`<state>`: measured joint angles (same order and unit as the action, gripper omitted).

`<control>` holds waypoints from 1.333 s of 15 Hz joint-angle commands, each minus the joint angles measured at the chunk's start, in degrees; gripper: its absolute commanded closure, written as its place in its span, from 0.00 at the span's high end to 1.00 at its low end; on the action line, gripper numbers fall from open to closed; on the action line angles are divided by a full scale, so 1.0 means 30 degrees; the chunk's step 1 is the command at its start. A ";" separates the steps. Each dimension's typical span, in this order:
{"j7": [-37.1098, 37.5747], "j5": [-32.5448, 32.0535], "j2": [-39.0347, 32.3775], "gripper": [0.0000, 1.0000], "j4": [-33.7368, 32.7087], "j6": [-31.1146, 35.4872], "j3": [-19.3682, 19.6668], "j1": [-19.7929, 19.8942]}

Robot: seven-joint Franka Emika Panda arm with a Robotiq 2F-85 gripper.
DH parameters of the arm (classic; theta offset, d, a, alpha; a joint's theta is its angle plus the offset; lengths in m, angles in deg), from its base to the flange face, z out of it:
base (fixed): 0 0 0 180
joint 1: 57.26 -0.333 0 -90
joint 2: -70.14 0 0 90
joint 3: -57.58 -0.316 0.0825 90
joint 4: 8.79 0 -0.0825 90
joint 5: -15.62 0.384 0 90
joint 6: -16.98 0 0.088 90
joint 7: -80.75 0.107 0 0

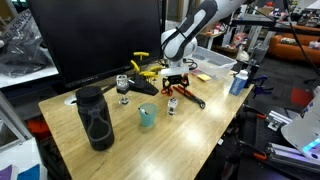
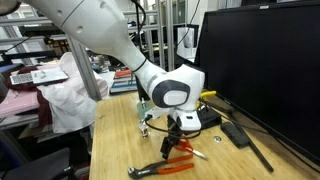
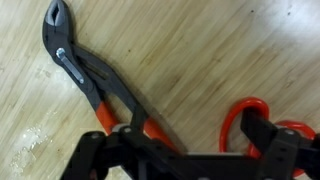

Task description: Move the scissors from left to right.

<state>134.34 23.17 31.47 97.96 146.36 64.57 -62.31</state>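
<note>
In the wrist view the hand (image 3: 185, 160) hangs spread over the desk (image 3: 200, 50), gripping nothing. The scissors (image 3: 232, 115) lie at its 3 o'clock, red loops beside that finger. Their blades are hidden, so I cannot tell the axis, while the pliers (image 3: 80, 70) point to 11 o'clock.

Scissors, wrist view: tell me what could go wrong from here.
1. The open hand straddles the pliers, whose red handles lie beside the scissors; closing may grab the pliers, or both.
2. In an exterior view, a small bottle stands close by; a sideways carry could topple it.
</note>
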 commanded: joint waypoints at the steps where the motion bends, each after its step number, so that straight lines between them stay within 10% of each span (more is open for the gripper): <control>1: -0.0653 0.0468 -0.0478 0.68 -0.0116 0.1189 -0.0459 0.0348; 10: -0.0689 0.0359 -0.0775 0.04 -0.0100 0.2251 -0.0557 0.0237; 20: 0.0314 0.0072 0.0914 0.02 0.1587 0.2552 0.0444 0.0078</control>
<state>134.05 23.96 32.09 98.80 152.50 64.44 -62.17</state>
